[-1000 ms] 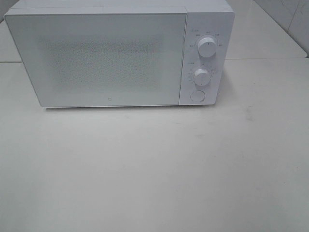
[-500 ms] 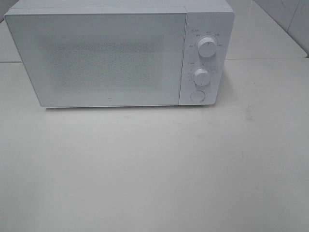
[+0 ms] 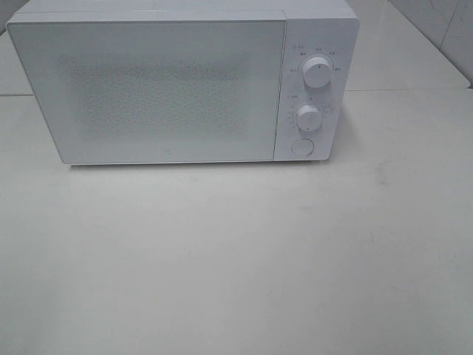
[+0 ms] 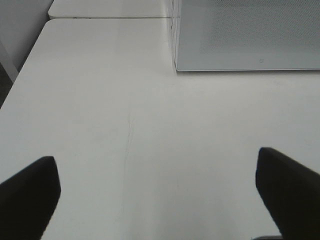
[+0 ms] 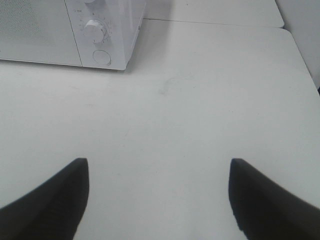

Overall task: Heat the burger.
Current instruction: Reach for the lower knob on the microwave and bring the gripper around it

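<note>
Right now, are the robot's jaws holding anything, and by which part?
Nothing is held. Both pairs of jaws stand wide open over the table, with nothing between them.

A white table [image 3: 236,259] carries a white microwave [image 3: 185,81], its door shut.

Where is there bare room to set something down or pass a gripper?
The table is bare from the microwave door to the near edge, and right of the knobs. Both open, the left gripper and right gripper hang over bare surface. Only the back is taken.
</note>
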Controlling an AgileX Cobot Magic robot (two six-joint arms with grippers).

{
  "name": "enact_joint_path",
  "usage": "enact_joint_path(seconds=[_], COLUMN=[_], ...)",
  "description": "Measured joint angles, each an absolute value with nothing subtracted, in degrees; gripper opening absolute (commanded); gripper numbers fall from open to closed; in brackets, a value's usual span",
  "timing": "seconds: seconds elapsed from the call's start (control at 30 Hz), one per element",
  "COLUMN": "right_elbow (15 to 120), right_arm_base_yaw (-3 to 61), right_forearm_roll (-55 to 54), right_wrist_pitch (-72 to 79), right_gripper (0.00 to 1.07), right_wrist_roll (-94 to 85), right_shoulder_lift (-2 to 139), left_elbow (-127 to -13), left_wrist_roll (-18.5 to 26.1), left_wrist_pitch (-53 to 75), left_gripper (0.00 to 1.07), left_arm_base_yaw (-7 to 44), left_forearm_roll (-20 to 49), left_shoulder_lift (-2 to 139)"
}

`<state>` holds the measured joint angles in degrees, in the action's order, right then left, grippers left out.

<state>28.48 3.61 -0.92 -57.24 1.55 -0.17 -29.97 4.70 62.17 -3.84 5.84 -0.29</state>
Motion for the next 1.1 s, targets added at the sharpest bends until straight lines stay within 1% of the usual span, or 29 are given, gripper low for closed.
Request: enact_joint_path(seconds=[0.33, 0.6, 0.87, 0.93, 1.1], right_elbow=[28.59, 30.42, 30.42, 30.42, 30.42], right_arm_base_yaw=[3.61, 3.61, 3.61, 3.61, 3.61], right_forearm_roll=[-0.92, -1.78, -2.01, -2.01, -2.01], right_wrist_pitch=[-57.12, -52.20, -46.29, -41.71, -37.59], right_gripper=[0.75, 0.75, 0.75, 0.75, 0.75], right_wrist_roll=[1.55, 1.55, 1.55, 1.55, 1.55], right_shoulder_lift=[-0.17, 2.01, 12.38, 17.82, 23.26], left_elbow=[-29.97, -29.97, -29.97, -29.97, -29.97], left_wrist_roll=[4.70, 4.70, 4.70, 4.64, 4.64], left_wrist_pitch=[62.17, 62.17, 62.17, 62.17, 62.17], left_gripper=[1.00, 1.00, 1.00, 1.00, 1.00], left_arm_base_yaw=[-3.84, -3.84, -3.84, -3.84, -3.84], left_forearm_roll=[5.84, 5.84, 5.84, 5.84, 5.84], left_shoulder_lift=[-0.29, -0.29, -0.29, -0.29, -0.29])
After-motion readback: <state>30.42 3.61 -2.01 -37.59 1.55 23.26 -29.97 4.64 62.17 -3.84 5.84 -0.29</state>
